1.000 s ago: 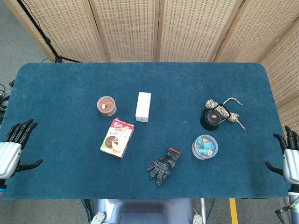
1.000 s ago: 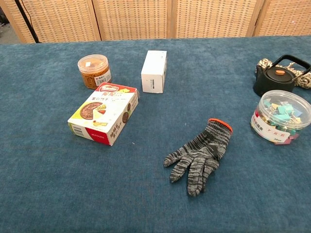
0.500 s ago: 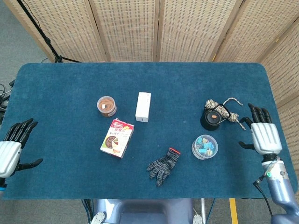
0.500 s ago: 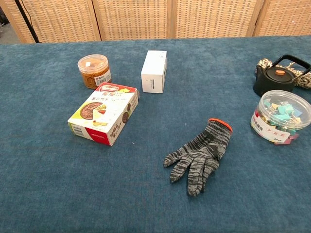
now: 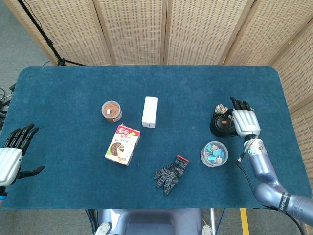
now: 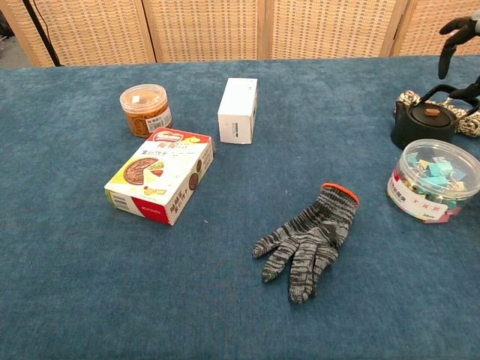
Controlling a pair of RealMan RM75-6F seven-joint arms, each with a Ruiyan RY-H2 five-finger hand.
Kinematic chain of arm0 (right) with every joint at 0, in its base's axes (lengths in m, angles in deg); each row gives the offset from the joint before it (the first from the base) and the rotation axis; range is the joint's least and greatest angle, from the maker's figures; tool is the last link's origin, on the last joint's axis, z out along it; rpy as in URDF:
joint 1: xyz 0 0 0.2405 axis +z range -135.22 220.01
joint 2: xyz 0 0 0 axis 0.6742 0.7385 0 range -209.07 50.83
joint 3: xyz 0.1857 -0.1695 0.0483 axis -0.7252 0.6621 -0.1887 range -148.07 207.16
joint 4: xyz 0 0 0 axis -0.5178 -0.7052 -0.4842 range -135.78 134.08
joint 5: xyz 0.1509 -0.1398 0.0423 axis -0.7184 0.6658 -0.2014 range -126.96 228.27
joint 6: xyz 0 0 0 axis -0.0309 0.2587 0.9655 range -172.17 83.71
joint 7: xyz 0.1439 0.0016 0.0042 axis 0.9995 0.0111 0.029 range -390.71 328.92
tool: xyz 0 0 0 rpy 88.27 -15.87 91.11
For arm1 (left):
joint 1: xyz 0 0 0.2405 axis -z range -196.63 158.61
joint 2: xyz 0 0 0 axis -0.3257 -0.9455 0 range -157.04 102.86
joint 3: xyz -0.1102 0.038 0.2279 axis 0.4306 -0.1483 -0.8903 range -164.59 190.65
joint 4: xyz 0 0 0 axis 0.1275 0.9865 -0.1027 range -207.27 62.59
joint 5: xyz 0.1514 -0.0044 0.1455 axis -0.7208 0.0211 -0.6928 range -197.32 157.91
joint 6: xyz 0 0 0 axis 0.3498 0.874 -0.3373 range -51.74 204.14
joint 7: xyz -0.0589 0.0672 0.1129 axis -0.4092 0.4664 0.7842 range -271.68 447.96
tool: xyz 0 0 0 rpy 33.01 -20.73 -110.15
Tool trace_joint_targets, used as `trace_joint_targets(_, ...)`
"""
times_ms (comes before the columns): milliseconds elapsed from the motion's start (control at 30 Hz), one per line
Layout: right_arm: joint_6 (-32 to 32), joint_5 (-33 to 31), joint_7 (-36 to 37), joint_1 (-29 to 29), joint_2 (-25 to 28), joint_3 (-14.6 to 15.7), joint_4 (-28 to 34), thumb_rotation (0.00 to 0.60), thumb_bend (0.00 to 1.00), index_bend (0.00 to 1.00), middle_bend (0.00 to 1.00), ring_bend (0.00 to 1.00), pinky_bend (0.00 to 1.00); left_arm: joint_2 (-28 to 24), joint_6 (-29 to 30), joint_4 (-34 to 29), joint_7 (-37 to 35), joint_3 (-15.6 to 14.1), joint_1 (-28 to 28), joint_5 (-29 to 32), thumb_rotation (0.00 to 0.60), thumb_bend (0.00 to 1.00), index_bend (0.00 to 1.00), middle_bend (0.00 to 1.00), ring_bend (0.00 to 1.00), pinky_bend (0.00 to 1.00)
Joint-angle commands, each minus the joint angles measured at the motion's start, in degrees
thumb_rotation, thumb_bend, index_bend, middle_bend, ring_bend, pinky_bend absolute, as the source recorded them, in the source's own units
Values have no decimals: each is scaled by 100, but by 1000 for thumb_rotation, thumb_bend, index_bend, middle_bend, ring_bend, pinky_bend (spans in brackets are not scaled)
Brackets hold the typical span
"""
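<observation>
Your right hand hovers at the black kettle on the blue surface, fingers spread and holding nothing. In the head view it lies just to the right of the kettle, partly over the braided cord heaped behind it. The chest view shows only dark fingertips above and beside the kettle's raised handle. Whether any of them touches the handle cannot be told.

Your left hand is also wide and empty. It sits at the surface's edge, far to the left of the kettle.

The kettle stands upright with its lid on. Just in front of it, toward you, is a clear tub of binder clips. A grey knit glove lies flat further to the left of the kettle and nearer to you. Well to the left of the kettle are a white carton, a lidded snack jar and a printed food box. A woven folding screen closes the scene beyond the kettle.

By the look of it, the step in hand is the approach to the kettle, with no grip made yet. A hold would call for bringing your fingers down around the handle, and for keeping clear of the cord behind and the tub in front.
</observation>
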Motion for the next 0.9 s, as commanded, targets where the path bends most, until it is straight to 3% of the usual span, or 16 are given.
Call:
trace_joint_targets(33, -64, -240, -155, 205, -181, 43, -173, 600, 350, 433, 0, 0, 0, 5, 4, -7, 20, 4, -1, 10, 600, 38, 0, 0, 0, 0)
trace_joint_targets(233, -144, -615, -333, 461, -358, 207, -411, 600, 366, 429, 0, 0, 0, -18, 52, 1, -49, 14, -24, 16, 600, 38, 0, 0, 0, 0)
trace_joint_targets(900, -213, -709, -439, 855, -731, 548, -1101, 600, 391, 422, 0, 0, 0, -27, 96, 26, -110, -16, -49, -63, 600, 38, 0, 0, 0, 0)
